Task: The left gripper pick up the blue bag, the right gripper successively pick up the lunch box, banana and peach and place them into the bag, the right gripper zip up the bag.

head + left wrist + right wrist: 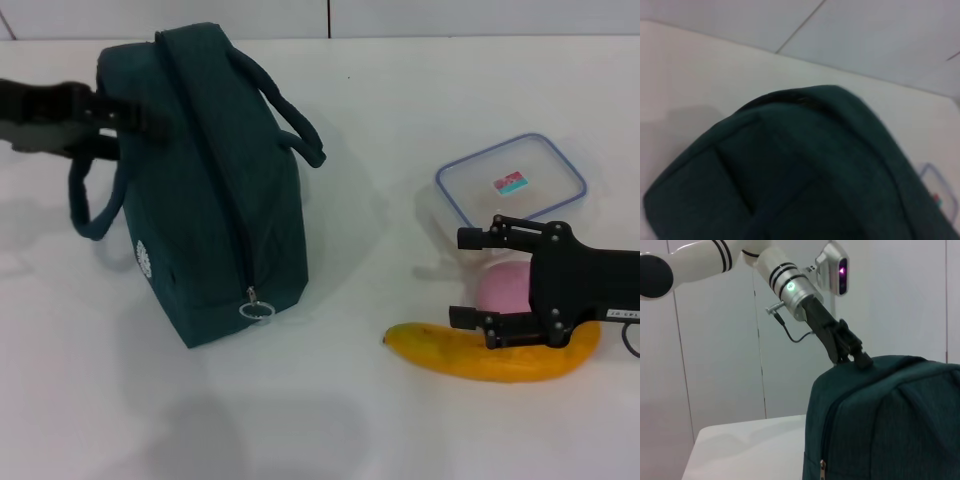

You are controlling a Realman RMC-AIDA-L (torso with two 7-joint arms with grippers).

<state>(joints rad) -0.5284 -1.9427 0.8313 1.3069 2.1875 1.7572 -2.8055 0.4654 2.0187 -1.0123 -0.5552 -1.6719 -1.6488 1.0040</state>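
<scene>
The blue bag (210, 200) stands upright on the white table at the left, its zip pull ring (256, 308) at the near lower end. My left gripper (125, 125) is shut on the bag's far top end; the right wrist view shows it (855, 356) pinching the top of the bag (890, 420). The lower half of the left wrist view is filled by the bag (815, 165). At the right, my right gripper (465, 278) hangs open, its fingers to either side of the pink peach (503, 288). The yellow banana (480, 355) lies just in front. The clear lunch box (510, 180) with a blue rim sits behind.
One carry handle (295, 130) arches off the bag toward the lunch box, and the other (92, 205) hangs down on the far left side. A corner of the lunch box (940, 192) shows past the bag in the left wrist view.
</scene>
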